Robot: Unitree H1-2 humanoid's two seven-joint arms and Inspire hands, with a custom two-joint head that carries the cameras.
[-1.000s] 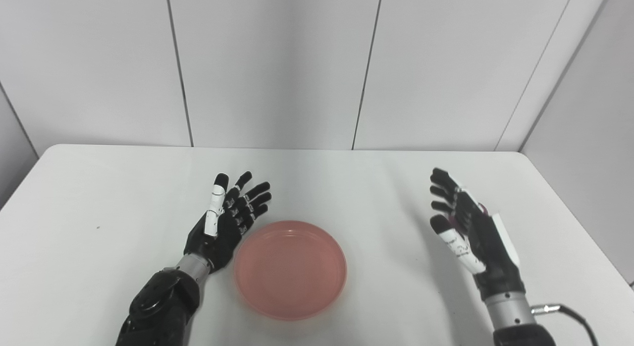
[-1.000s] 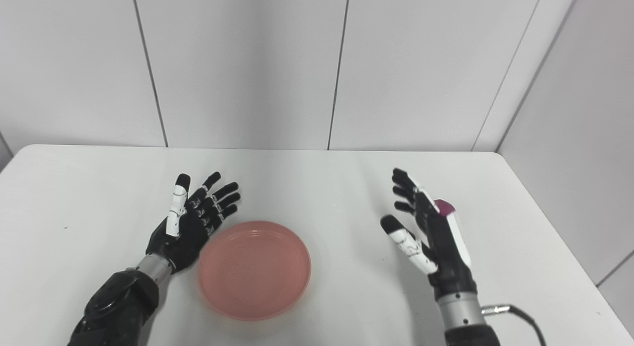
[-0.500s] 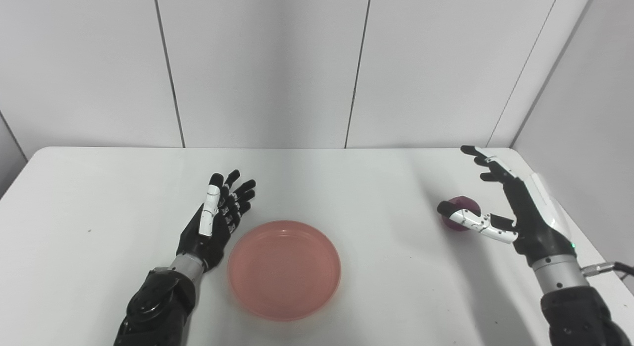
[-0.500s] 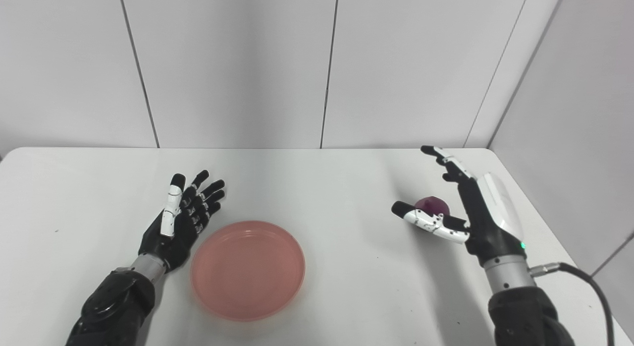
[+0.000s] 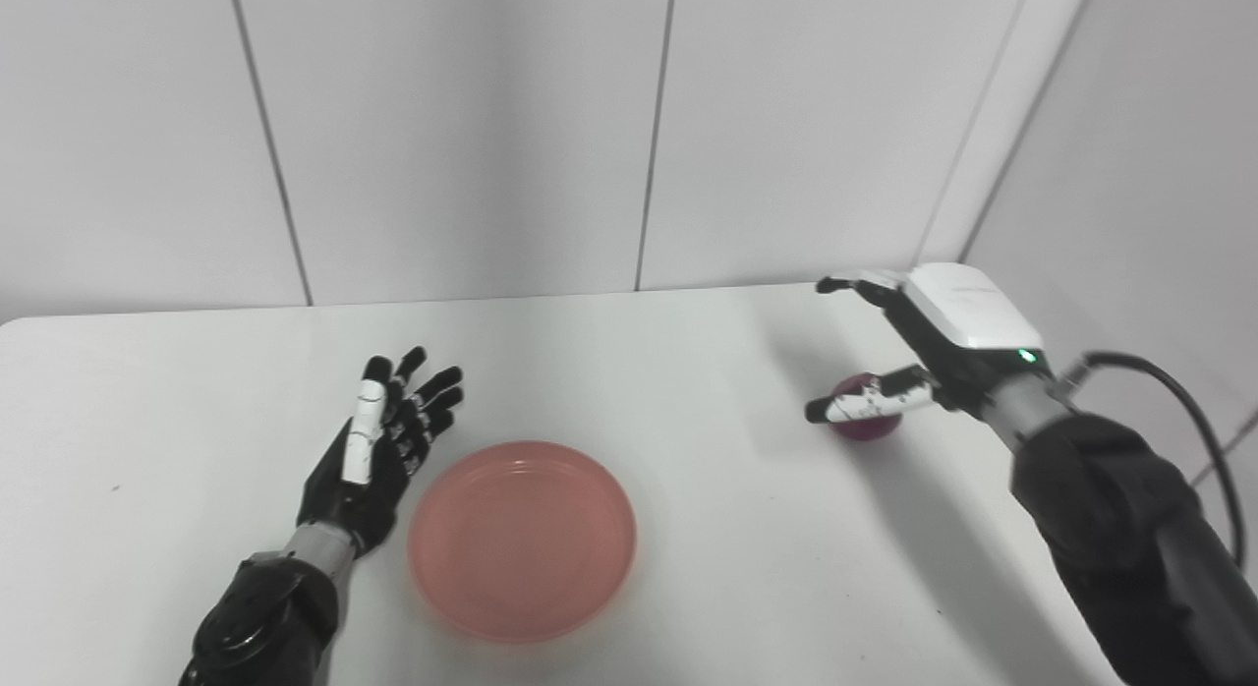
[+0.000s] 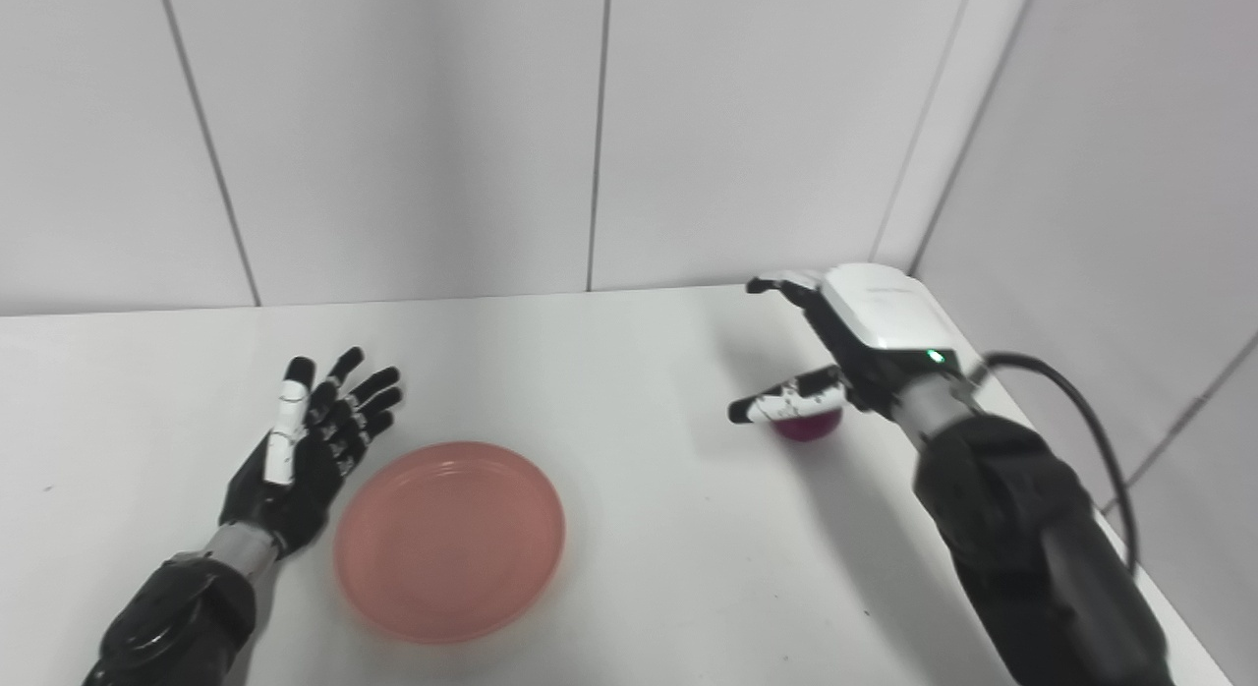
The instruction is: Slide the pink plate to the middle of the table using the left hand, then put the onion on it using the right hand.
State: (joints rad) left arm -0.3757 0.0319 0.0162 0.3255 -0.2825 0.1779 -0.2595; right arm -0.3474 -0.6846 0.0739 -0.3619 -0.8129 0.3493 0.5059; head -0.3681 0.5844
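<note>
A round pink plate (image 5: 522,540) lies flat on the white table (image 5: 688,371), near its front. My left hand (image 5: 378,448) rests open just left of the plate, palm up, fingers spread and holding nothing. A dark purple onion (image 5: 866,421) sits on the table at the right side. My right hand (image 5: 929,347) hovers open over it, palm down; the thumb crosses in front of the onion and the fingers reach past its far side, hiding its upper part. In the right eye view the onion (image 6: 808,426) shows below the right hand (image 6: 855,342).
Grey wall panels (image 5: 472,126) close the table's back edge and the right side. A black cable (image 5: 1174,381) loops off my right forearm near the table's right edge.
The camera has swung right, shifting the whole picture left. My right hand has turned palm down and moved out over the onion. The left hand and plate stay as they were.
</note>
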